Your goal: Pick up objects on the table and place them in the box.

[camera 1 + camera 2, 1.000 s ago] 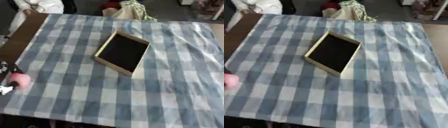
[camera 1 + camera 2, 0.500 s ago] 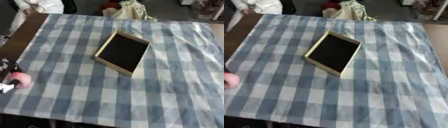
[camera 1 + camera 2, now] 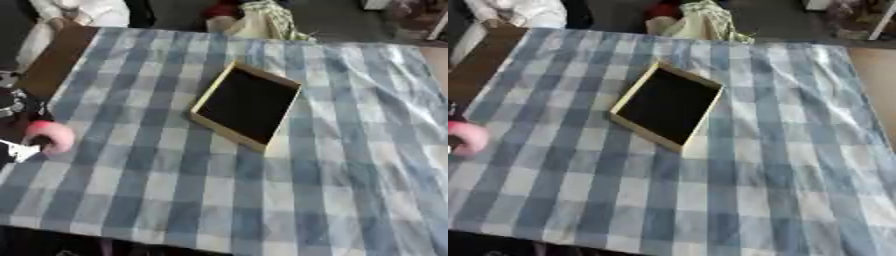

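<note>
Blue-and-white checked cloth [image 3: 289, 190] covers most of the table, wrinkled along its far right side. The robot's left hand [image 3: 16, 127], black with a white part showing at its lower edge, comes in at the left edge of the left eye view; only a small portion of it shows, and it is blurred. A rounded pink object [image 3: 52, 137] sits against that hand, at its right side, over the left border of the cloth. The hand is gripping the pink object and holds it above the table. In the right eye view only the pink object shows at the left edge, with hardly anything of the hand.

Well to the right of the hand and farther from the robot lies a shallow rectangular box with pale wooden walls and a dark inside [image 3: 668, 106], set askew on the cloth with one corner pointing away. Its dark inside shows nothing lying in it. The box and the pink object are well apart, with bare checked cloth between them.

Beyond the far edge of the table, a heap of pale and green-patterned fabric [image 3: 262, 22] shows
</note>
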Robot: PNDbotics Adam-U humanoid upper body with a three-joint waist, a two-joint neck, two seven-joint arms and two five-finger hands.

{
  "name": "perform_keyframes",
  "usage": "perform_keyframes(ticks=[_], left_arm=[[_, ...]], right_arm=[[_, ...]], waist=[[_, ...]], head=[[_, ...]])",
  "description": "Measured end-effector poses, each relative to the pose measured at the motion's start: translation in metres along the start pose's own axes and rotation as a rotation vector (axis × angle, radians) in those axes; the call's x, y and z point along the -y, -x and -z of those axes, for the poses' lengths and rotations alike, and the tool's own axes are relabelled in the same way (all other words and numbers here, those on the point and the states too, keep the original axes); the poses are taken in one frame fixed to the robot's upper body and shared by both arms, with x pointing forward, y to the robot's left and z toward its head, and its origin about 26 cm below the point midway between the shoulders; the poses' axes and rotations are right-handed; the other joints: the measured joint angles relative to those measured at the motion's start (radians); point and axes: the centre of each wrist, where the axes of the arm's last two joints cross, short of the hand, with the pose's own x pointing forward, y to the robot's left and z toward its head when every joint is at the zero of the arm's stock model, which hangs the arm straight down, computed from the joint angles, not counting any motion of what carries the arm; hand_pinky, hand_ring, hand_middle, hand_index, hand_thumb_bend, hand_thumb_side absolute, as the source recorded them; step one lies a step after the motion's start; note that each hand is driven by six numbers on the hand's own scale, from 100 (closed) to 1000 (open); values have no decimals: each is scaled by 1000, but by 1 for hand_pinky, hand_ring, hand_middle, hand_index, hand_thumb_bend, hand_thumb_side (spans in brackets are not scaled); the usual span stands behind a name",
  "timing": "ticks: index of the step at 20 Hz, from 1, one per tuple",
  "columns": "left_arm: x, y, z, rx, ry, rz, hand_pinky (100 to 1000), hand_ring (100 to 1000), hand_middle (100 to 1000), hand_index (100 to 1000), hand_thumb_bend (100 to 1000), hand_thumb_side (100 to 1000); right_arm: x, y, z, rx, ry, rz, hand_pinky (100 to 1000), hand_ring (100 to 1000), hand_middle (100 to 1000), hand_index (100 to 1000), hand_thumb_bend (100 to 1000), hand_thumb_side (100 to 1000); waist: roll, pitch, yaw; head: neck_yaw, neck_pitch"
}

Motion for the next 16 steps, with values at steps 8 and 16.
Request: perform_keyframes(ticks=[8, 16], left_arm=[[-57, -27, 41, 173, -93, 52, 368, 556, 507, 640, 100, 221], [-95, -61, 97, 325, -147, 51, 375, 561, 513, 645, 100, 187]], right_arm=[[-1, 0, 0, 2, -4, 6, 782, 617, 653, 730, 100, 840], [-2, -1, 1, 4, -11, 17, 781, 617, 652, 729, 100, 841]], waist=[[3, -4, -8], [0, -5, -17]], head=[[4, 0], [8, 0]])
